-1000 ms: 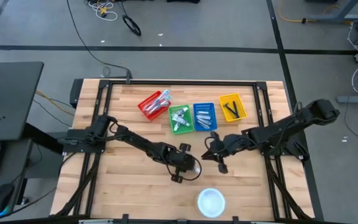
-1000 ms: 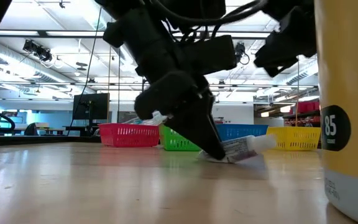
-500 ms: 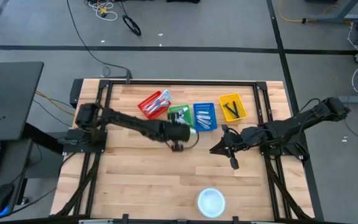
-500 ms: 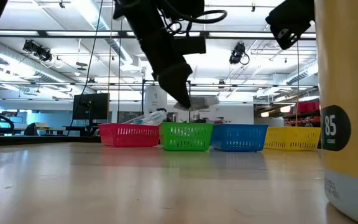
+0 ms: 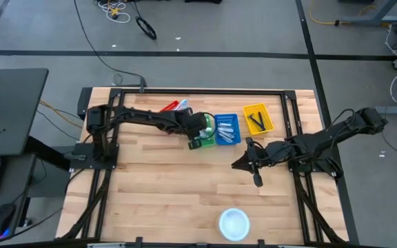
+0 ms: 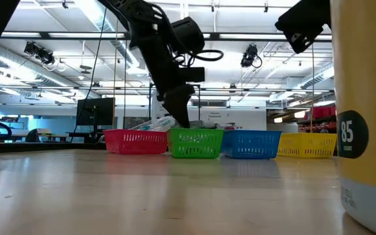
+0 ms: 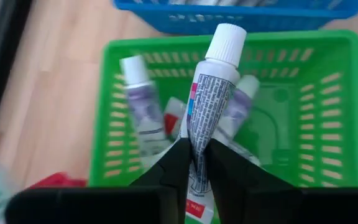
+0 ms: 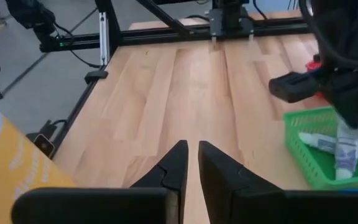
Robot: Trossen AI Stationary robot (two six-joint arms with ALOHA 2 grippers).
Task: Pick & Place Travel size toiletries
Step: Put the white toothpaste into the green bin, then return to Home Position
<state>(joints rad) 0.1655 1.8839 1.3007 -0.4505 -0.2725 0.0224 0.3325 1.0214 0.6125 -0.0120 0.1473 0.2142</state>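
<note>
My left gripper [image 5: 200,136] hangs over the green basket [image 7: 291,93], shut on a small white tube [image 7: 211,87] with blue and red marks. Its white cap [image 7: 227,38] points sideways, toward the blue basket. More white tubes [image 7: 138,99] lie on the basket's floor. In the low view the left gripper [image 6: 181,117] stands just above the basket's rim [image 6: 196,134]. My right gripper [image 5: 243,165] waits, shut, over bare table to the right of centre; its fingers [image 8: 179,155] show in its wrist view. My left gripper pinches the tube between its two fingers on the lower body [image 7: 196,146], near the end opposite the cap. The fingers come from above, pointing down. The tube is lifted clear and sticks out beyond the fingertips, cap end out to the side, over the tubes in the basket.
A row of baskets stands near the far edge: red [image 5: 169,114], green [image 5: 209,141], blue [image 5: 227,128] and yellow [image 5: 257,118]. A round white disc [image 5: 233,223] lies near the near edge. A yellow container [image 6: 364,117] stands close to the low camera.
My left gripper has lifted the tube off the middle of the table and carried it toward the far edge, to above the green basket, then come down close to the rim. My right gripper has drawn back a little toward the table's right.
</note>
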